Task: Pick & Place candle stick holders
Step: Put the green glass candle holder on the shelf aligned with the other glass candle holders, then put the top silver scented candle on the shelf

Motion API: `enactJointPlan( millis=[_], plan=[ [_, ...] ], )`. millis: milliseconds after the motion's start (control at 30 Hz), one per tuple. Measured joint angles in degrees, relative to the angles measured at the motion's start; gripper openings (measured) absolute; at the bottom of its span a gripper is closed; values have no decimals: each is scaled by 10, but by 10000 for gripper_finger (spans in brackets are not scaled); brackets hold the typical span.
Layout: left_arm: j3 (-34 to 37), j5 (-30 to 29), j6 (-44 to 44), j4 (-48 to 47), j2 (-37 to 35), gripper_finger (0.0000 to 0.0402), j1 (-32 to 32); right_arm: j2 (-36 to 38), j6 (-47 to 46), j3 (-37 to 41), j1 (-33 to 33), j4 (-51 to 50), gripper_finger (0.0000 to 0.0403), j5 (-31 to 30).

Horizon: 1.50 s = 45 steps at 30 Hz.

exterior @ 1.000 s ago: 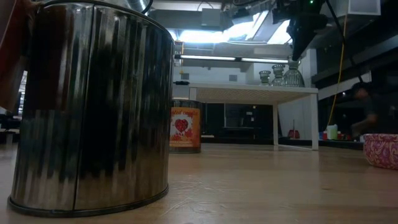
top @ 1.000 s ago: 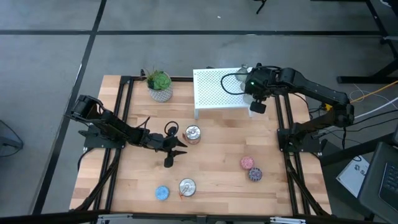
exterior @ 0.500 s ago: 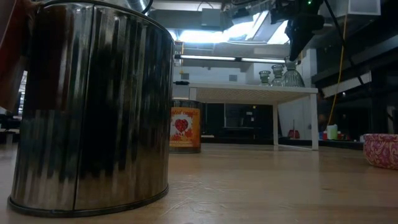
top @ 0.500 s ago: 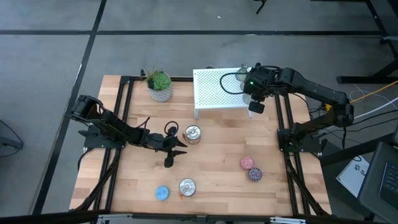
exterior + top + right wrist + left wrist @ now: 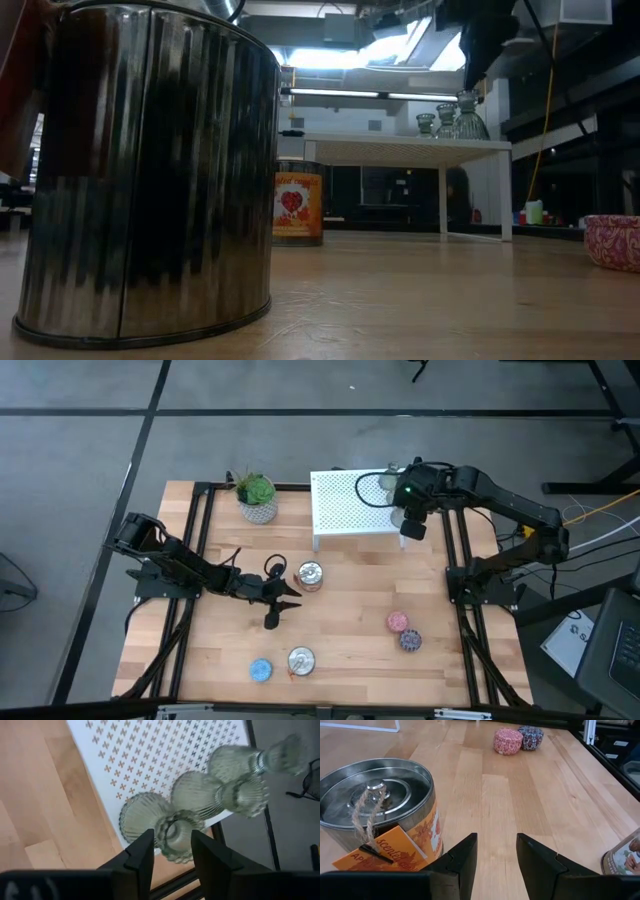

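Three ribbed glass candle stick holders [image 5: 150, 817] [image 5: 200, 795] [image 5: 237, 762] stand in a row, each with a wide round base narrowing to a fluted top, on the corner of the white perforated shelf [image 5: 350, 510] at the table's [image 5: 340, 610] far side. My right pincer [image 5: 171, 851] hangs just above the nearest one, fingers parted at either side of its rim and gripping nothing. My left pincer [image 5: 496, 855] waits low over the wooden table, slightly open and empty, beside a lidded metal tin [image 5: 375, 812] with a twine tag.
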<state>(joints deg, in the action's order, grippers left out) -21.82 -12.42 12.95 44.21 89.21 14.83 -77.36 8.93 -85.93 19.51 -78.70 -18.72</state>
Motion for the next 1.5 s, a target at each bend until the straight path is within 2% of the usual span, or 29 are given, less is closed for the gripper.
enactJointPlan(
  millis=[300,500,667,867,1133,1367,1500],
  plan=[
    [0,-5,0,7,0,132,0,0,-23,-65,-15,-26,135,63],
    [0,-5,0,9,0,132,0,5,-78,-67,-31,-34,135,160],
    [0,8,5,9,0,132,0,24,-150,-36,-86,-63,135,147],
    [0,20,7,6,0,132,0,84,-210,45,-170,-21,135,129],
    [0,16,4,6,0,132,0,170,-264,203,-255,170,135,129],
    [0,-16,-2,11,0,132,0,183,-295,320,-306,281,135,129],
    [0,-18,-2,14,0,132,-7,183,-295,389,-334,380,135,129]
  ],
)
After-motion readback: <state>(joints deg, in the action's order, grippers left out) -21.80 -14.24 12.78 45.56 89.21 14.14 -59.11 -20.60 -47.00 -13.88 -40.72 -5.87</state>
